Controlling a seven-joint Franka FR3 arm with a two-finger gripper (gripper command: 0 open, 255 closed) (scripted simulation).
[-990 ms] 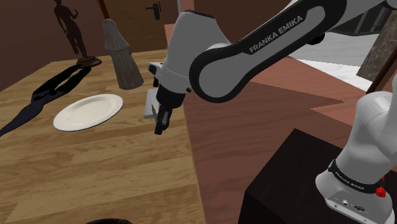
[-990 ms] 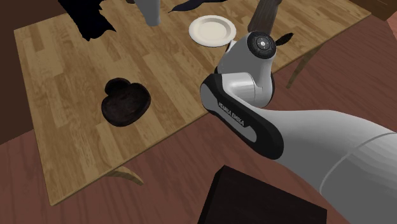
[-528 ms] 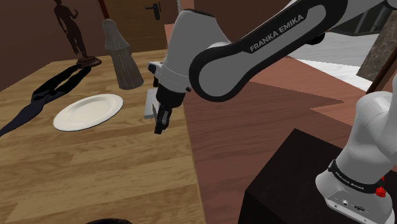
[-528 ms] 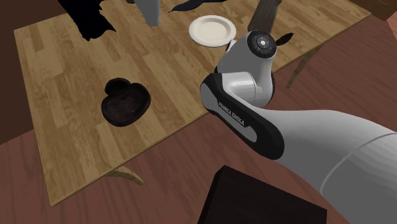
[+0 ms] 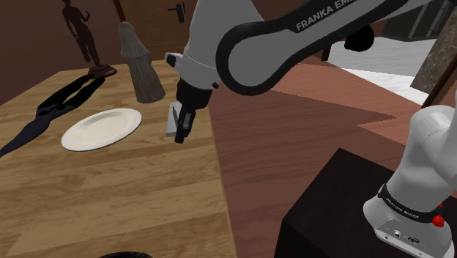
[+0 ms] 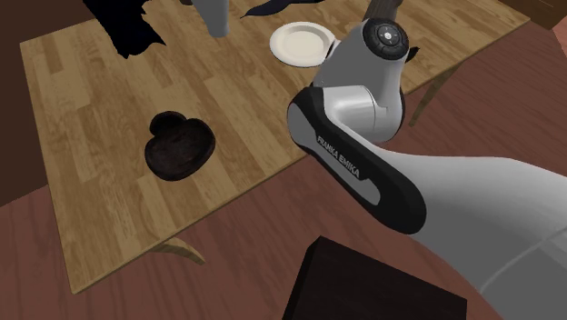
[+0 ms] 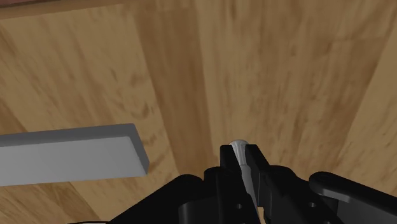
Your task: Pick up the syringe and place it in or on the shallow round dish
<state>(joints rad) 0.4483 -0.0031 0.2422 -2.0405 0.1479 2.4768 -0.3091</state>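
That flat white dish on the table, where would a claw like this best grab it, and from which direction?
Probably the rim of the dish, coming from above: it lies flat and shallow on the table and looks too wide to span. One finger inside, one outside, at the edge nearest the gripper, now shut on the syringe.

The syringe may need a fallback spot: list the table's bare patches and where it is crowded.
Widest bare wood: the table's middle, between the dark lobed bowl and the white dish. A strip runs from the dish to the table edge below the gripper. Crowded: beyond the dish, where grey cone, statue and black shape cluster.
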